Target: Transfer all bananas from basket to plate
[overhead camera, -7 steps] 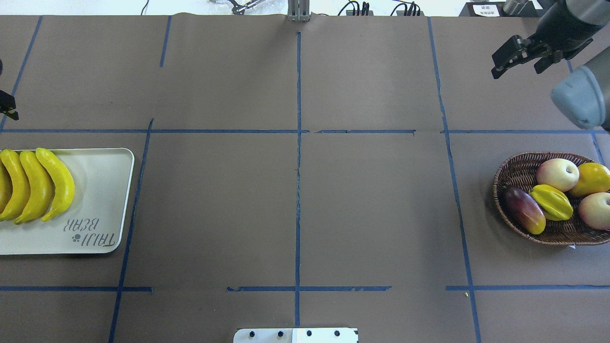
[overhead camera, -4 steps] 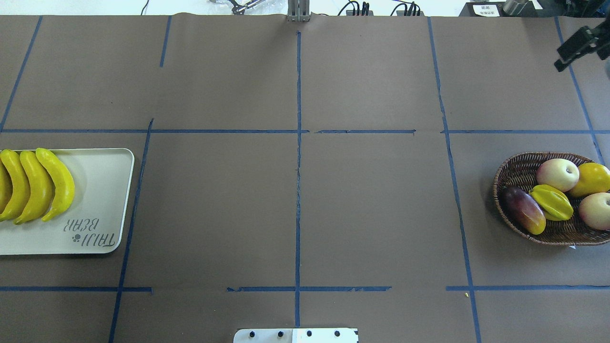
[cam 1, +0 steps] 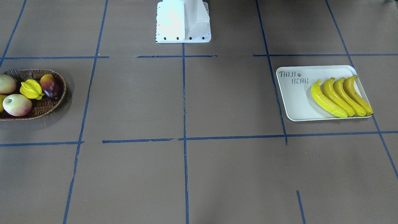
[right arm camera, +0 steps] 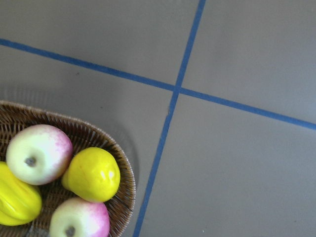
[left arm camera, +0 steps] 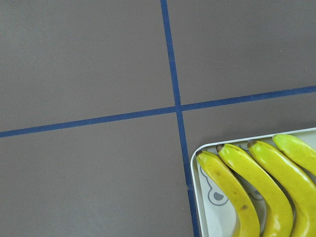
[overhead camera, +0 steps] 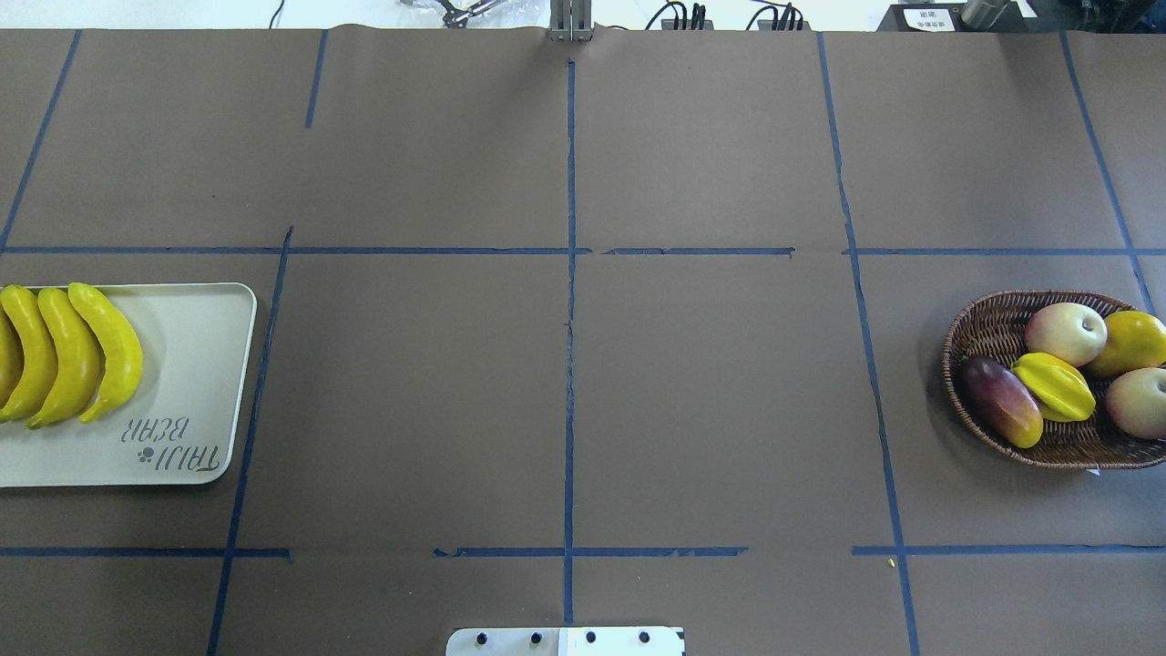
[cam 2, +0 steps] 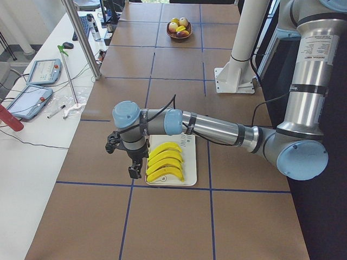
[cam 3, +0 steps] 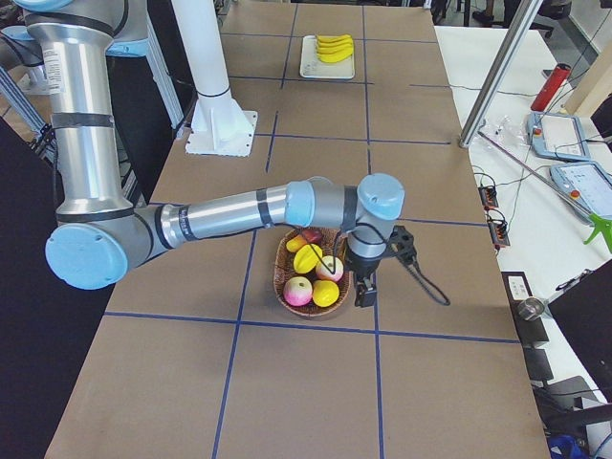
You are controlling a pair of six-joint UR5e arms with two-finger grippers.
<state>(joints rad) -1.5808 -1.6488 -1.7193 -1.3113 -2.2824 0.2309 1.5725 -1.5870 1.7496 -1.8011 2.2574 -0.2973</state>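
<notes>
Several yellow bananas (cam 1: 340, 96) lie side by side on the cream plate (cam 1: 293, 99), also seen as bananas (overhead camera: 73, 355) at the overhead view's left edge. The wicker basket (overhead camera: 966, 328) holds other fruit and no banana. My left gripper (cam 2: 122, 160) shows only in the exterior left view, hovering just past the plate's end beside the bananas (cam 2: 165, 161); it is open. My right gripper (cam 3: 382, 271) shows only in the exterior right view, beside the basket (cam 3: 284, 277); it is open too.
In the basket lie two apples (overhead camera: 1066, 333), a starfruit (overhead camera: 1057, 386), a mango (overhead camera: 1002, 401) and a yellow fruit (overhead camera: 1134, 342). The white robot base (cam 1: 183, 21) stands midway along the table's edge. Blue tape lines cross the brown table cover.
The right gripper has moved off the overhead view's upper right corner. The left gripper's tip at that view's left edge has gone too. Fruit, plate and basket are unmoved.
</notes>
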